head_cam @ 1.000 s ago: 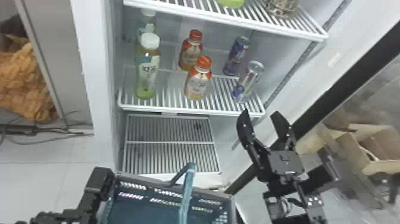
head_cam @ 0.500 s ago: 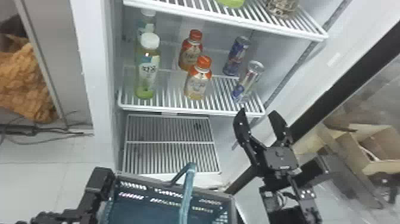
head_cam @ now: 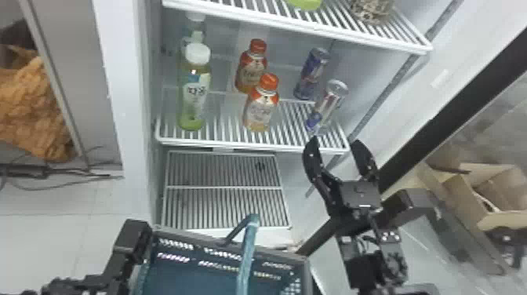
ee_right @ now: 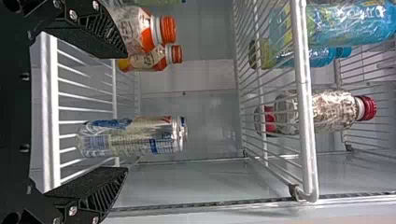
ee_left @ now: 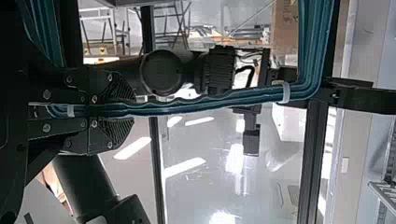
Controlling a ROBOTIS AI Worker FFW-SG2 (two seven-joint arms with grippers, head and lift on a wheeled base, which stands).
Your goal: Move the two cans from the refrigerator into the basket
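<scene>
Background: pale floor [head_cam: 43, 243] and an orange-brown heap [head_cam: 29, 106] to the left of an upright white refrigerator [head_cam: 121, 102], with a cardboard box [head_cam: 466, 196] on the right.
Middle shelf: white wire [head_cam: 290, 149], bearing both cans toward its right side. The silver can [head_cam: 328, 105] is nearer the front; the blue can [head_cam: 311, 74] is just behind it.
Bottles: two with orange caps, one [head_cam: 262, 108] in front of the other [head_cam: 251, 70], between the cans and a white-capped green bottle [head_cam: 195, 94]. Another pale-capped bottle [head_cam: 195, 33] is behind that.
Upper shelf: a clear bottle with a red cap [ee_right: 334, 109] and a blue bottle [ee_right: 350, 23] in the right wrist view.
Right gripper [head_cam: 335, 144]: fingers spread wide near the front edge of the middle shelf, empty, with the silver can lined up between them in the right wrist view [ee_right: 126, 113].
Left gripper [ee_left: 127, 111]: fingers pressed together, pinching the teal handle [ee_left: 205, 103].
Basket: dark rim [head_cam: 274, 253] below and in front of the shelves, handle raised above it; both cans are outside it.
</scene>
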